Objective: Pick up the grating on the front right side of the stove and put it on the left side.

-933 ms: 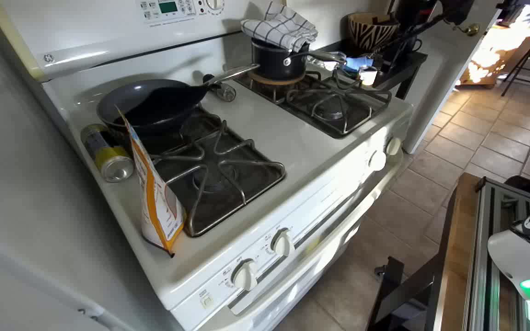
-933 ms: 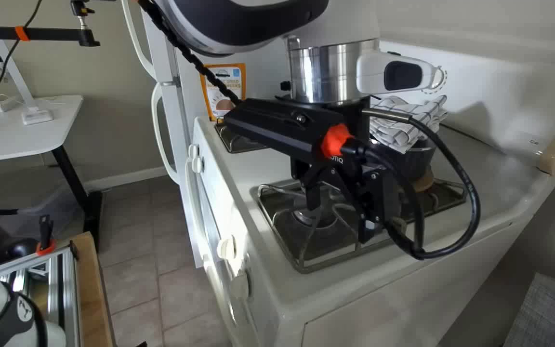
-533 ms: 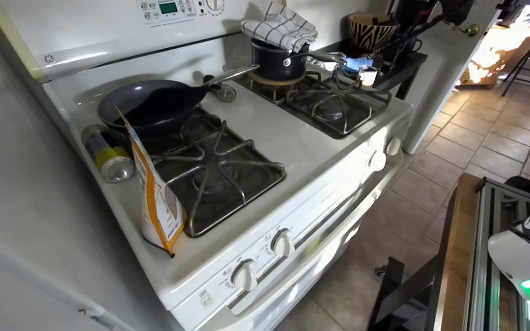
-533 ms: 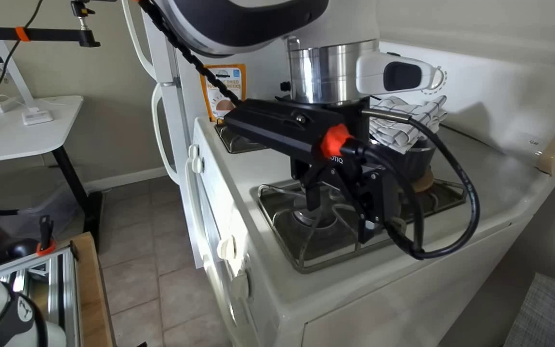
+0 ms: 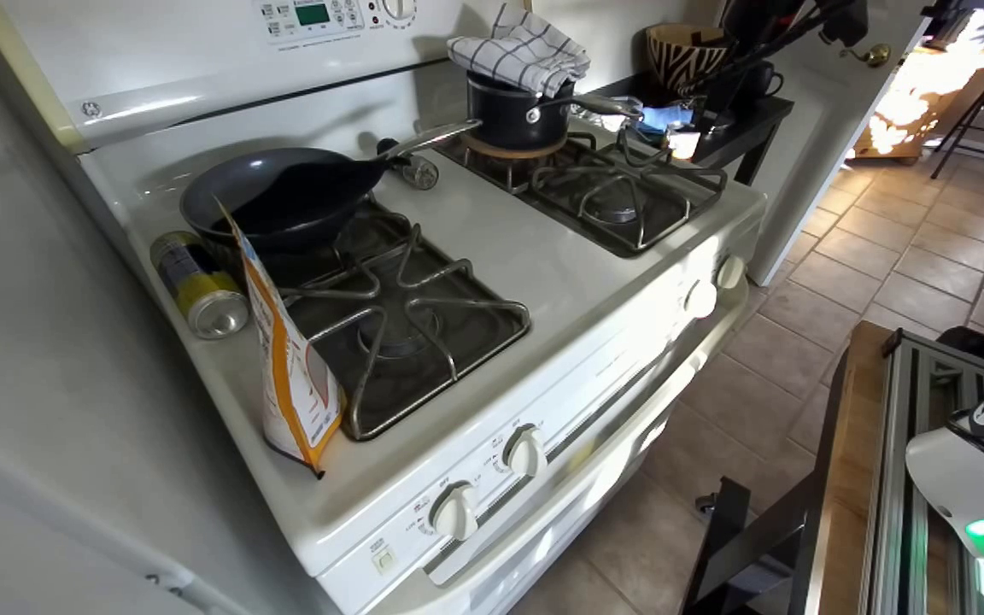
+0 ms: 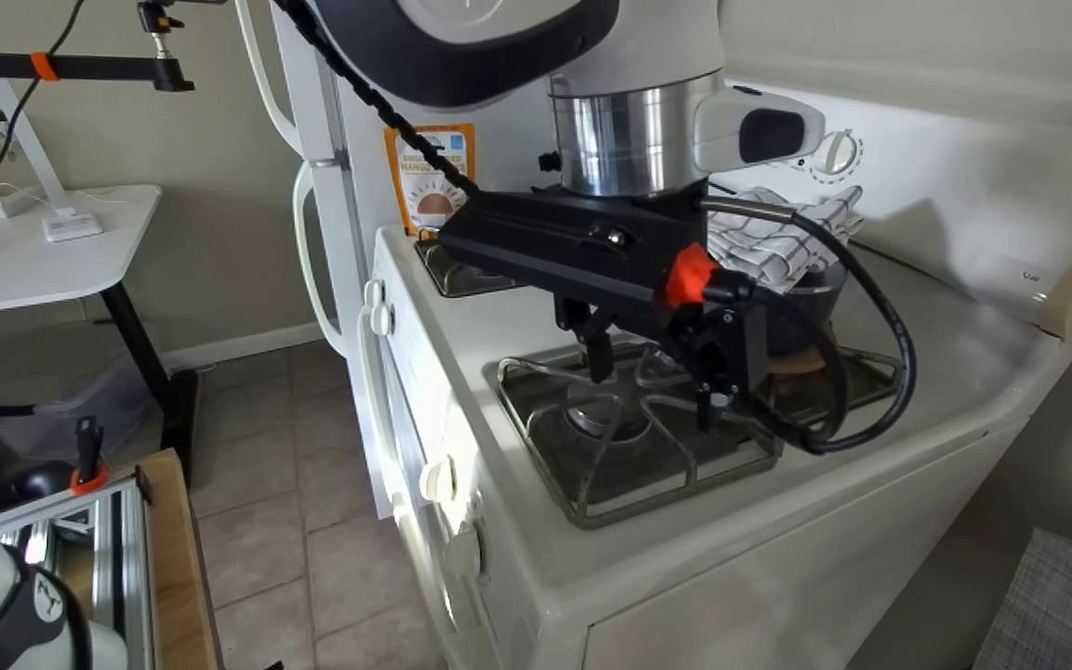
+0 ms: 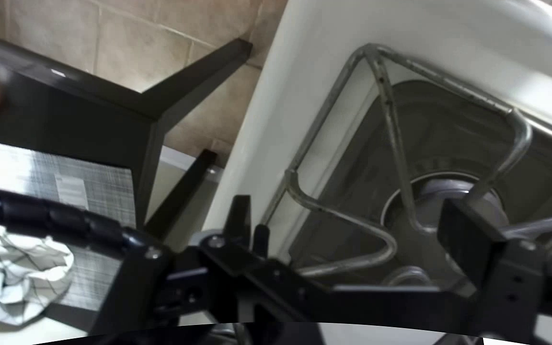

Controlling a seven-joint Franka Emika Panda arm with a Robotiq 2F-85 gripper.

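Note:
The stove (image 5: 492, 231) is a white gas range, also in an exterior view (image 6: 536, 549) and the wrist view (image 7: 314, 43). The front right grating (image 5: 629, 177), a dark-grey wire square with inward prongs, lies flat on its burner. It also shows in an exterior view (image 6: 690, 470) and the wrist view (image 7: 395, 124). My gripper (image 6: 654, 395) is open above it. In the wrist view (image 7: 348, 220) the two fingers are wide apart with nothing held, one by the grating's outer edge, one over the burner. The gripper hides part of the grating. The left front grating (image 5: 458, 302) sits on its own burner.
A black frying pan (image 5: 236, 184) covers the back left burner. A standing orange-and-white bag (image 5: 304, 376) and a lying can (image 5: 210, 295) are at the left edge. A black pot (image 5: 513, 115) topped with a checked towel (image 5: 518, 60) stands back right. A black cable (image 6: 899, 344) loops beside the gripper.
In an exterior view my gripper has moved a little sideways and turned slightly, so more of the grating shows beneath it. The grating has not moved.

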